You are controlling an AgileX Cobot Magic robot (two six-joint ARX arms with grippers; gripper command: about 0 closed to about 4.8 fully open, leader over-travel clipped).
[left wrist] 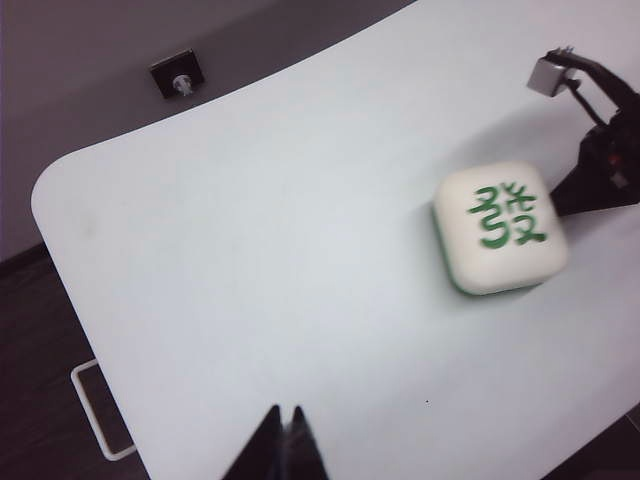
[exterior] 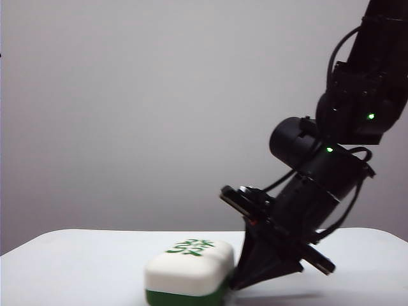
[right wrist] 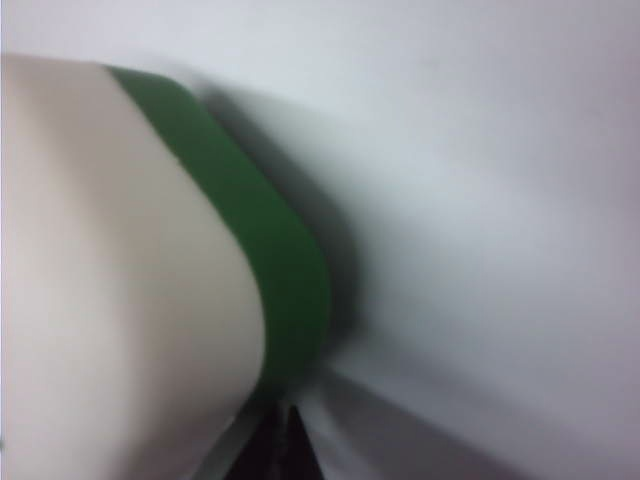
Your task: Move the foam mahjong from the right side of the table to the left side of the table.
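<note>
The foam mahjong (exterior: 190, 271) lies flat on the white table (exterior: 76, 268), white on top with a dark green base and green characters facing up. My right gripper (exterior: 234, 285) is shut, its pointed tips low on the table and pressed against the block's right side. In the right wrist view the mahjong (right wrist: 130, 260) fills the left part of the frame, right at the shut tips of the right gripper (right wrist: 285, 415). The left wrist view shows the mahjong (left wrist: 500, 228) with the right gripper (left wrist: 562, 203) beside it. My left gripper (left wrist: 283, 412) is shut and empty, well away from the block.
A curved table edge (left wrist: 60, 250) borders dark floor. A white wire frame (left wrist: 100, 415) sits off that edge. A small dark bracket with a knob (left wrist: 178, 75) lies beyond the table. A grey wall (exterior: 159, 95) stands behind.
</note>
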